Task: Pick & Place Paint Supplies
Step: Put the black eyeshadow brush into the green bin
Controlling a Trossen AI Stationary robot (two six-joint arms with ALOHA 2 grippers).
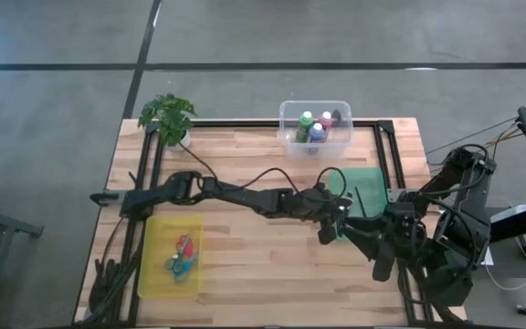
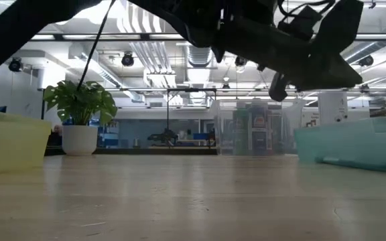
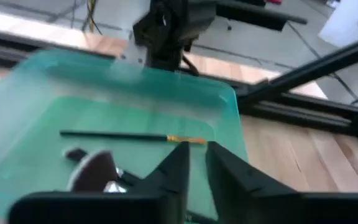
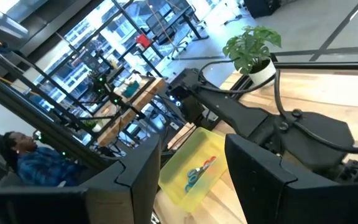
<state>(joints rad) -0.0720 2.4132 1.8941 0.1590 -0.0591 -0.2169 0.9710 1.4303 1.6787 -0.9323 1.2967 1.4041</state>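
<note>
A thin dark-handled brush (image 3: 123,135) with an orange band lies flat on the floor of the green tray (image 3: 36,93); it also shows in the high view (image 1: 358,200). My left gripper (image 3: 197,152) hangs just over the tray's near-left part (image 1: 334,219), its fingers a narrow gap apart and empty, the brush just beyond the fingertips. My right gripper (image 4: 194,177) is partly open and empty near the table's right front (image 1: 373,245). Paint bottles (image 1: 316,126) stand in a clear bin (image 1: 286,137). Scissors (image 1: 182,256) lie in a yellow tray (image 1: 153,274).
A potted plant (image 1: 167,114) stands at the far left corner. The clear bin sits at the far edge, the green tray (image 1: 373,183) on the right, the yellow tray at the near left. Bare wood (image 1: 254,256) lies between the trays. A person (image 4: 23,158) sits beyond the table.
</note>
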